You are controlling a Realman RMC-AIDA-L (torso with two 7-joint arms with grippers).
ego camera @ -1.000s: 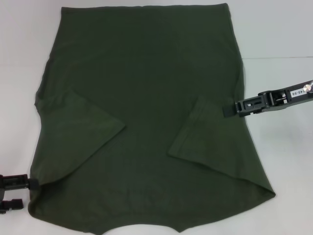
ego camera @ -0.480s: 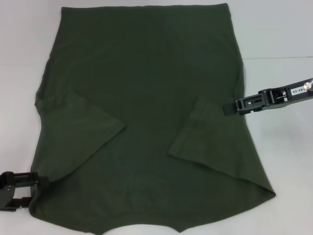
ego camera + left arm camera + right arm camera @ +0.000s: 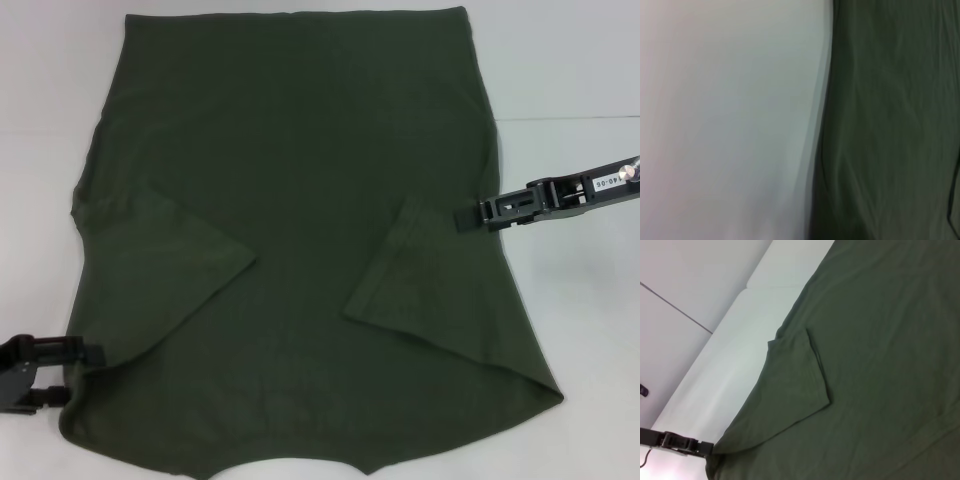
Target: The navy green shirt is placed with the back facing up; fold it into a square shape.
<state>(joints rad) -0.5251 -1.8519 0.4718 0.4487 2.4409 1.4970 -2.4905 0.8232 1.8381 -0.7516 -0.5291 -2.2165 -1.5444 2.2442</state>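
Left gripper [image 3: 85, 362]: lower left of the head view, its black tips at the shirt's left edge near the shoulder fold; they have not closed on cloth.
Right gripper [image 3: 462, 218]: right of centre in the head view, its tip touching the shirt's right edge beside the folded-in sleeve; clenched or released cannot be told.
Navy green shirt [image 3: 300, 180]: spread flat over a white table [image 3: 570, 60], filling most of the frame, both sleeves turned inward onto the body.
Risk: a pinch that catches only one layer could let the folded sleeve slide back out when lifted; uneven lifting by the two arms could skew the fold and wrinkle the fabric.
Count: one shirt, two sleeves, two grippers, one table.
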